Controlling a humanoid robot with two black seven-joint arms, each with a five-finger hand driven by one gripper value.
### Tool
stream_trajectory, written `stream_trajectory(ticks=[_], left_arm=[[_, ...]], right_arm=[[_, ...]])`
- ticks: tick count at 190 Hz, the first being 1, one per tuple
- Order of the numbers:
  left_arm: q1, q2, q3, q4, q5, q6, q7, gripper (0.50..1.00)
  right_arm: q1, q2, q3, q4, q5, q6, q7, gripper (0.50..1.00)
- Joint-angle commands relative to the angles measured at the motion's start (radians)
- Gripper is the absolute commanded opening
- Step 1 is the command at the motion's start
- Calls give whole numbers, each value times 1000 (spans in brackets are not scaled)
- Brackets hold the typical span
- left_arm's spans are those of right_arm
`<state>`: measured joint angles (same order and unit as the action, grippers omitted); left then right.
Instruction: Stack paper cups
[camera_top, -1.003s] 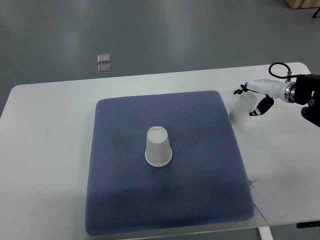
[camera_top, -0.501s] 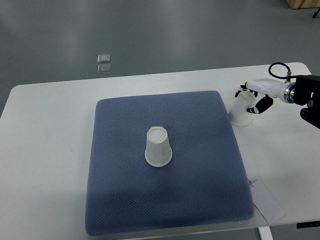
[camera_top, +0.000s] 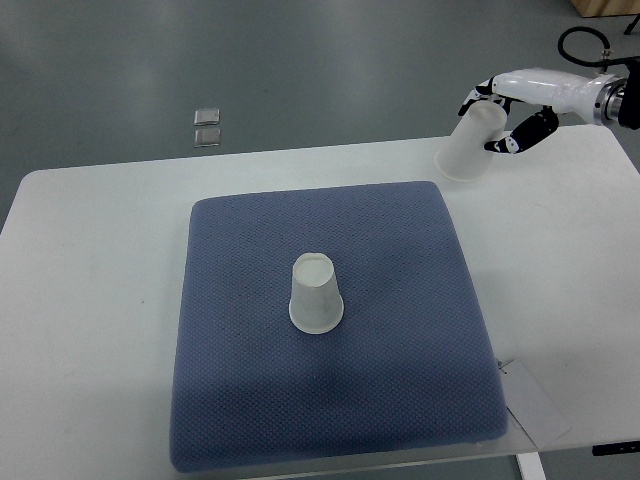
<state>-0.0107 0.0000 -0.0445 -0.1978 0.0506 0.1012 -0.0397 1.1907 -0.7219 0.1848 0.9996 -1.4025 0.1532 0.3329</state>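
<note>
Top view: the right hand (camera_top: 508, 110) holds one paper cup (camera_top: 468, 142) above the table's far right corner.

Its fingers are closed around the cup's upper end, and the cup hangs tilted with its wide mouth down and to the left, over the white table (camera_top: 90, 260) just beyond the blue mat (camera_top: 400, 340). A second cup (camera_top: 316, 293) stands upside down near the middle of the mat, well apart from the held one. The left arm is out of view.

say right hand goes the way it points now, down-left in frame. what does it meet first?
The upside-down cup. The right hand holds a paper cup with its mouth toward the blue mat; the upside-down cup at its centre lies roughly on that line. Height is unclear from this view.
</note>
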Motion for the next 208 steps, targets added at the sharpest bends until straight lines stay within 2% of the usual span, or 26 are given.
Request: stream_trajectory(ticks=[1, 11, 13, 36, 79, 98, 145, 208], left_arm=[[0, 0, 0, 0, 0, 0, 0, 1000], [0, 0, 0, 0, 0, 0, 0, 1000], [0, 0, 0, 0, 0, 0, 0, 1000], [0, 0, 0, 0, 0, 0, 0, 1000], [0, 0, 0, 0, 0, 0, 0, 1000], [0, 0, 0, 0, 0, 0, 0, 1000], [0, 0, 0, 0, 0, 0, 0, 1000], [0, 0, 0, 0, 0, 0, 0, 1000]], right_arm=[[50, -25, 1, 119, 7, 34, -3, 541], [50, -25, 1, 119, 7, 34, -3, 541], [70, -25, 1, 185, 7, 63, -5, 543], [86, -8, 1, 260, 7, 103, -8, 543], [122, 64, -1, 318, 7, 157, -14, 549], [141, 91, 1, 327, 7, 198, -14, 549], [153, 136, 2, 338, 7, 233, -15, 547], [153, 185, 7, 349, 7, 243, -29, 545]])
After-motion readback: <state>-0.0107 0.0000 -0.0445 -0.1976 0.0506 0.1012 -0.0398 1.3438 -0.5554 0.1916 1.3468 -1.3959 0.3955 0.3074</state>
